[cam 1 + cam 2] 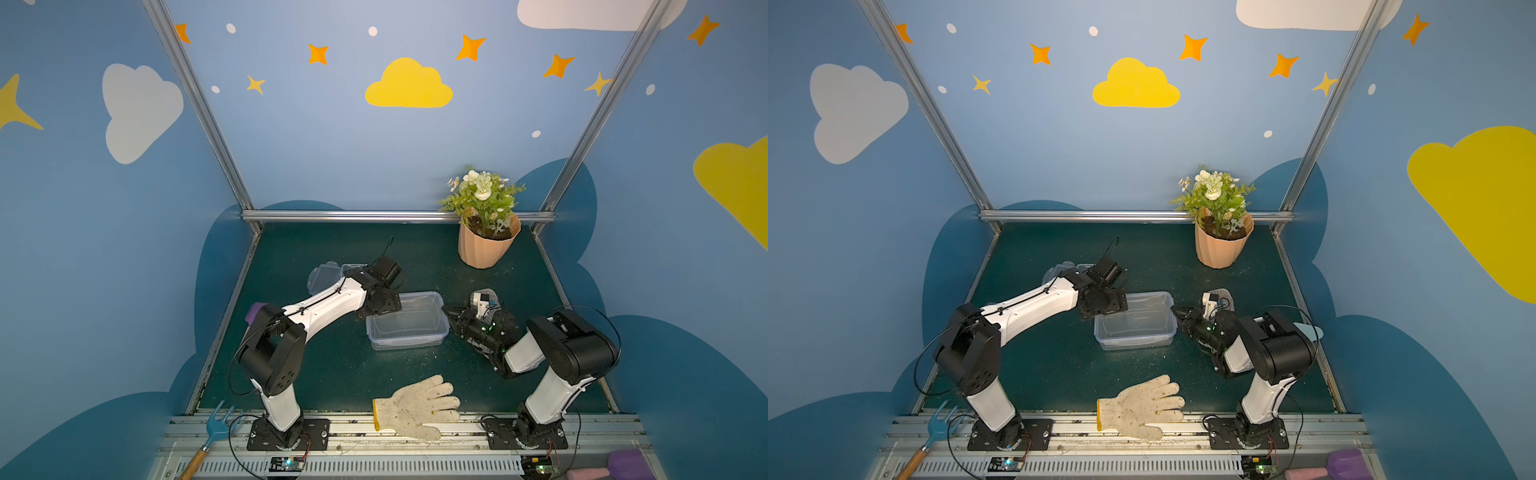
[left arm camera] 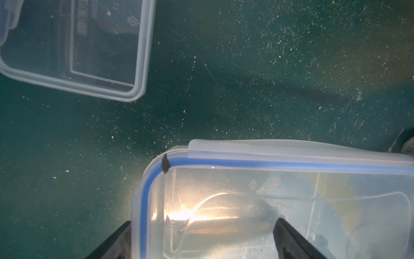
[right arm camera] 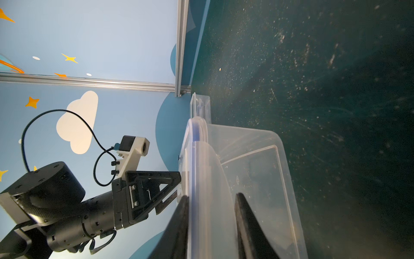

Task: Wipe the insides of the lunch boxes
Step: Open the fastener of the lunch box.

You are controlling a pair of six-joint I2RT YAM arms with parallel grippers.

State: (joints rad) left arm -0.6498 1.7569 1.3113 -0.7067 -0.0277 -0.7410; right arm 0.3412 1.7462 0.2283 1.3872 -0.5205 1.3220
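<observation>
- The left end effector [image 2: 202, 222] hung over one corner of the large clear plastic rectangular lunch box [image 1: 409, 322]. Its jaws stood wide apart and held nothing.
- One of its fingers [image 2: 116, 242] stood outside the box's short end; the other was over the lid.
- A clear clip lid with a blue rim [image 2: 268, 164] sat on top of that box.
- The right end effector [image 3: 212, 195] was at the opposite short end. Its jaws were partly apart, with one finger on each side of the lid's end clip flap [image 3: 206, 170]. Could not tell whether they pinched it.
- The box rested on the dark green speckled table [image 1: 332, 374], directly between the two end effectors.
- A small clear plastic rectangular container [image 2: 74, 44] lay beyond the left end effector toward the back wall. It was apart from the large box and partly hidden by that arm in both top views.
- A white knit work glove [image 1: 415, 407] lay well short of both end effectors, at the table's near edge.
- A ribbed peach flower pot [image 1: 486, 249] stood well beyond the right end effector.
</observation>
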